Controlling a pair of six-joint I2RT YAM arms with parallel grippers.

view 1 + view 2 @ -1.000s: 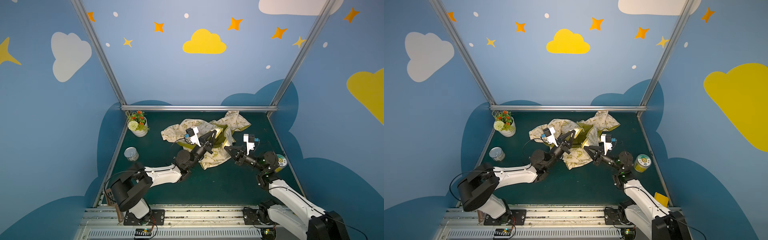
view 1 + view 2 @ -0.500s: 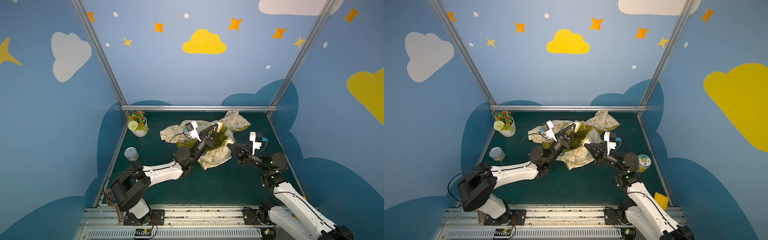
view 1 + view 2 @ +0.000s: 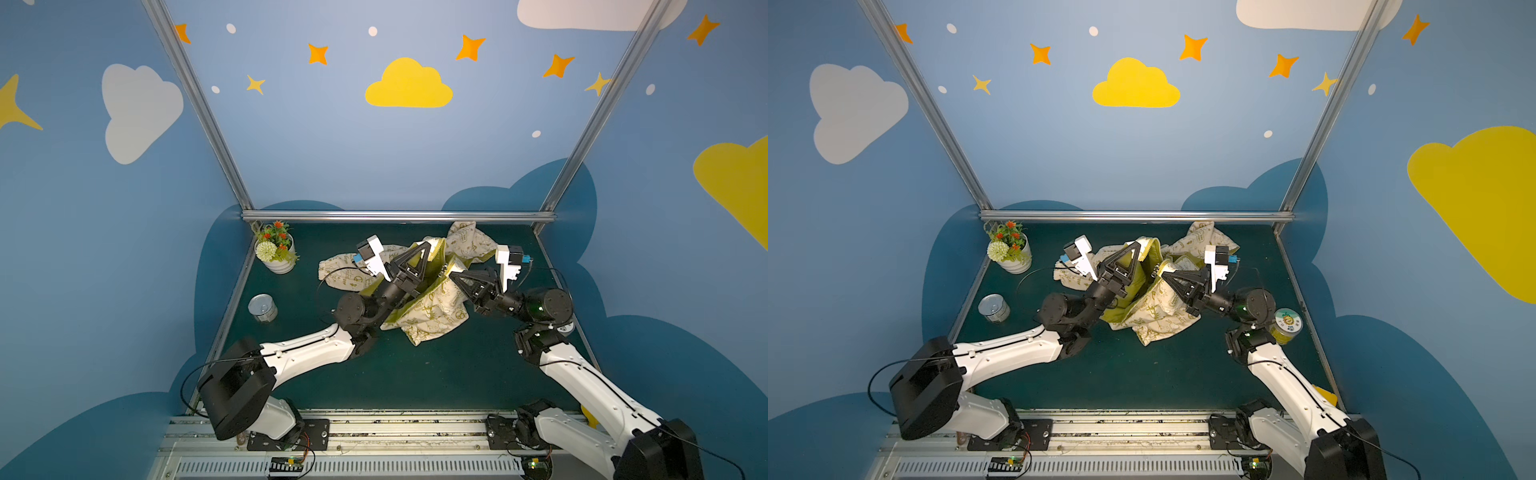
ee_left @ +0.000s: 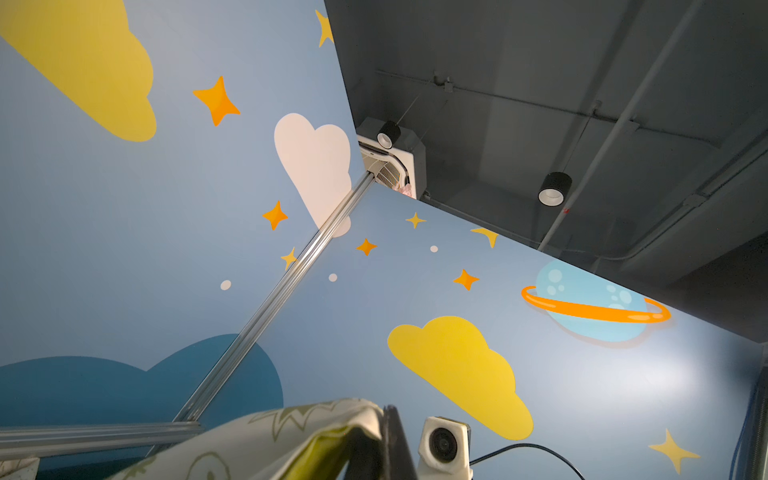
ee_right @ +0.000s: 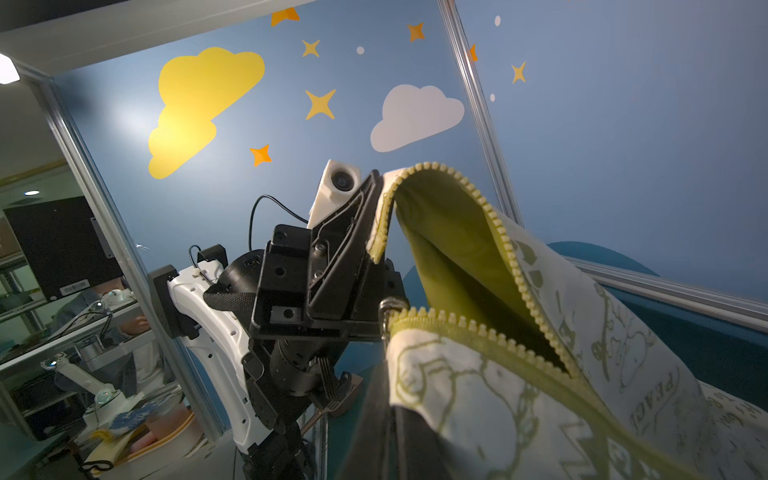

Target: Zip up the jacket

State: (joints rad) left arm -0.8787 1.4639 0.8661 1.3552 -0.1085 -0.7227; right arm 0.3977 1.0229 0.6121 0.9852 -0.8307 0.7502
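The jacket (image 3: 436, 307), cream with olive prints and yellow-green lining, lies bunched mid-table in both top views, its front pulled up off the mat. My left gripper (image 3: 427, 246) is shut on one zipper edge, held high. My right gripper (image 3: 452, 274) is shut on the other front edge, close beside it. In the right wrist view the two rows of zipper teeth (image 5: 505, 232) gape apart, and a metal slider (image 5: 390, 308) sits at the end of the lower row. In the left wrist view only a fold of the jacket (image 4: 257, 440) shows at my left gripper (image 4: 388, 419).
A white pot of flowers (image 3: 276, 251) stands at the back left and a tin can (image 3: 262, 307) near the left wall. A yellow jar (image 3: 1285, 324) with a white and green lid sits by the right arm's elbow. The back rail (image 3: 399, 216) runs just behind the jacket.
Both grippers have risen and shifted toward the back, lifting the jacket's front edges. The right arm's elbow is in about the same place.
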